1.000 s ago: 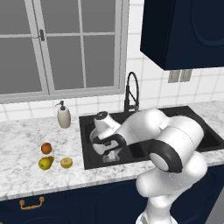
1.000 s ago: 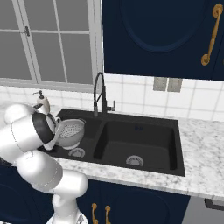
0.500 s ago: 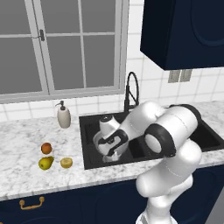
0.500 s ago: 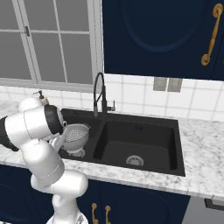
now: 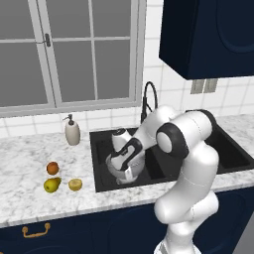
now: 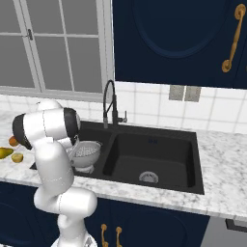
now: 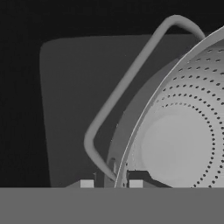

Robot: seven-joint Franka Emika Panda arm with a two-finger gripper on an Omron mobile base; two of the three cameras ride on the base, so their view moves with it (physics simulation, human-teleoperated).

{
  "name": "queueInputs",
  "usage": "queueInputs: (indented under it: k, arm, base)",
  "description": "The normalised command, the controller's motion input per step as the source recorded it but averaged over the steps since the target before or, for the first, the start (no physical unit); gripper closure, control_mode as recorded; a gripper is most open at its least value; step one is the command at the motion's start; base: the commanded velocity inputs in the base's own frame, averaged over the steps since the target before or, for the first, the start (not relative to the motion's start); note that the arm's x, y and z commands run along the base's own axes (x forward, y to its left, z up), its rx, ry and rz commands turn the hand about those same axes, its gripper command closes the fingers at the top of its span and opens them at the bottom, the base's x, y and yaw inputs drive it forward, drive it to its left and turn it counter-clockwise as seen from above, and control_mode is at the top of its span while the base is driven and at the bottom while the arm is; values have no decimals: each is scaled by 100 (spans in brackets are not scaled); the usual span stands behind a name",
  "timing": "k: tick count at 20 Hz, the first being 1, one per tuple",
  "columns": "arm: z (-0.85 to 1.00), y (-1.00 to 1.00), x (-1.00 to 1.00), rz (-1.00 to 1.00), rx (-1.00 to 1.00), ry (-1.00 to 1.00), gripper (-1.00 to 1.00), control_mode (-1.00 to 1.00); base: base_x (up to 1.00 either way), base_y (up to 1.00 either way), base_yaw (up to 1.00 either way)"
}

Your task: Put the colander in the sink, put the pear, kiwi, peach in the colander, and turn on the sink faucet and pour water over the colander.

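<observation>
The white-grey perforated colander [image 5: 119, 174] [image 6: 87, 151] [image 7: 183, 131] sits low in the left basin of the black sink [image 5: 100, 149] [image 6: 159, 144]. My gripper [image 7: 111, 183] [image 5: 127, 163] is shut on the colander's rim beside its wire handle [image 7: 131, 78], one fingertip on each side of the rim. On the counter left of the sink lie the reddish-orange peach [image 5: 52, 168] [image 6: 13, 141], the yellow-green pear [image 5: 51, 185] [image 6: 5, 152] and the golden-tan kiwi [image 5: 75, 184] [image 6: 18, 157]. The black sink faucet [image 5: 148, 96] [image 6: 110, 101] arches behind the divider; no water runs from it.
A white soap pump bottle [image 5: 72, 131] stands on the counter by the sink's back left corner. The right basin has a silver drain [image 6: 148, 177]. Marble counter runs on both sides, with a window behind and dark cabinets above.
The colander has sunk a little lower into the left basin with my gripper still on its rim. The arm's elbow has swung up and back over the sink.
</observation>
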Motion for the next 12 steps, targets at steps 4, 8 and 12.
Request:
queueInputs:
  k: [4, 8, 12]
  arm:
    - [-38, 0, 26, 0, 0, 0, 100, -100]
    - [-33, 0, 24, 0, 4, -11, 100, -100]
    - [-24, 0, 42, 0, 9, -12, 100, -100]
  base:
    - [0, 0, 0]
    - [0, 0, 0]
    - [0, 0, 0]
